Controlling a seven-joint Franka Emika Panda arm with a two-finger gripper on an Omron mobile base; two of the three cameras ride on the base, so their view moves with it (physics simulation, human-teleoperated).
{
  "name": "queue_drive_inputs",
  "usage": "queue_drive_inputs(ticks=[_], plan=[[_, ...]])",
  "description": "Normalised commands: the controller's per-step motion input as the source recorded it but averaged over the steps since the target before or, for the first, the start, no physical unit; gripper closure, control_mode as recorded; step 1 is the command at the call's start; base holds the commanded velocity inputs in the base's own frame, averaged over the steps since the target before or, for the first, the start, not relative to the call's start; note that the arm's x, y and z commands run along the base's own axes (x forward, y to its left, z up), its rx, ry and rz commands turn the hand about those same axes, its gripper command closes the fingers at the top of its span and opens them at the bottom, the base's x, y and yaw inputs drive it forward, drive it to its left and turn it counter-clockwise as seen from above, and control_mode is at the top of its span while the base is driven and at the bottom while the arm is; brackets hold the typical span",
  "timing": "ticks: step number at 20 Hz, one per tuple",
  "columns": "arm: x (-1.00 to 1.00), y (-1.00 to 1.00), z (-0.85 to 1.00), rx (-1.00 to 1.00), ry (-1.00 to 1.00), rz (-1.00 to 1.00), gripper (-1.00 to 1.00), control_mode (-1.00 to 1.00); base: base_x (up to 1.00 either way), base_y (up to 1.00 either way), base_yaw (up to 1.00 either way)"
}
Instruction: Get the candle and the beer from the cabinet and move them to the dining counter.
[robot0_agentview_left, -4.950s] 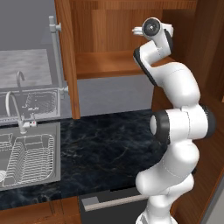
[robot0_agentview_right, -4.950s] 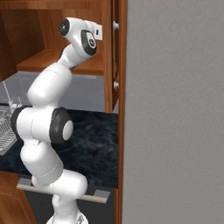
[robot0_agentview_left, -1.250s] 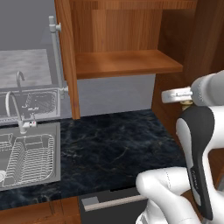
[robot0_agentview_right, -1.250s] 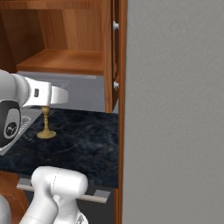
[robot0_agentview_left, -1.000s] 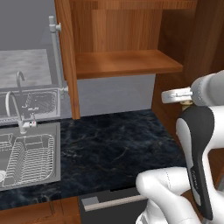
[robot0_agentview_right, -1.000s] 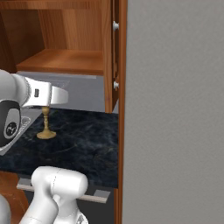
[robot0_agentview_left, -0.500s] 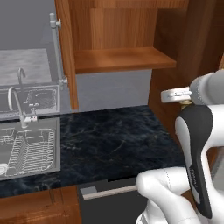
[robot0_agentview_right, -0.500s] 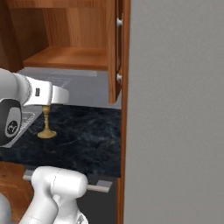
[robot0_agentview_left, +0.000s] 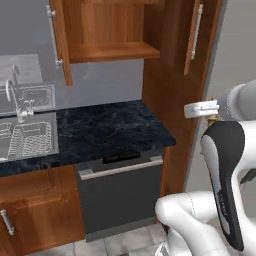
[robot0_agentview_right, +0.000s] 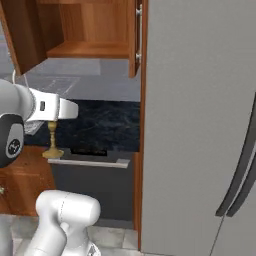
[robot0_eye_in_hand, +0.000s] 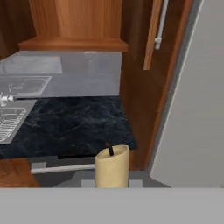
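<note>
My gripper (robot0_agentview_right: 52, 123) is shut on the candle (robot0_agentview_right: 52, 142), a cream taper in a brass holder whose flared base hangs below the hand, out in front of the counter edge. In the hand view the candle's top and black wick (robot0_eye_in_hand: 112, 165) rise between the fingertips. The hand (robot0_agentview_left: 202, 108) juts left from the arm in the left base view. The cabinet (robot0_agentview_left: 107, 50) stands open on the wall, its shelf bare, one door (robot0_agentview_left: 60, 40) swung left and another (robot0_agentview_left: 192, 35) to the right. The beer and the dining counter are out of view.
Under the cabinet runs a black marble counter (robot0_agentview_left: 110, 130) with a steel sink and rack (robot0_agentview_left: 25, 137) at its left. A dark dishwasher front (robot0_agentview_left: 120, 195) sits beneath it. A tall grey fridge (robot0_agentview_right: 200, 125) and a wooden side panel (robot0_agentview_left: 165, 90) stand to the right.
The whole picture has shifted: the base has backed away and the cabinet, counter and sink now look smaller and farther. The candle stays in the shut gripper.
</note>
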Motion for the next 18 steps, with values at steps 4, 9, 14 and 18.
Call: queue_drive_inputs(ticks=[4, 9, 14, 18], plan=[[0.0, 0.0, 0.0, 0.0, 0.0, 0.0, 1.0, 1.0, -0.75, 0.04, -0.84], [0.0, 0.0, 0.0, 0.0, 0.0, 0.0, 1.0, 1.0, -0.23, 0.02, -0.99], [0.0, 0.0, 0.0, 0.0, 0.0, 0.0, 1.0, 1.0, -0.02, 0.0, -1.0], [0.0, 0.0, 0.0, 0.0, 0.0, 0.0, 1.0, 1.0, 0.0, 0.05, -0.97]])
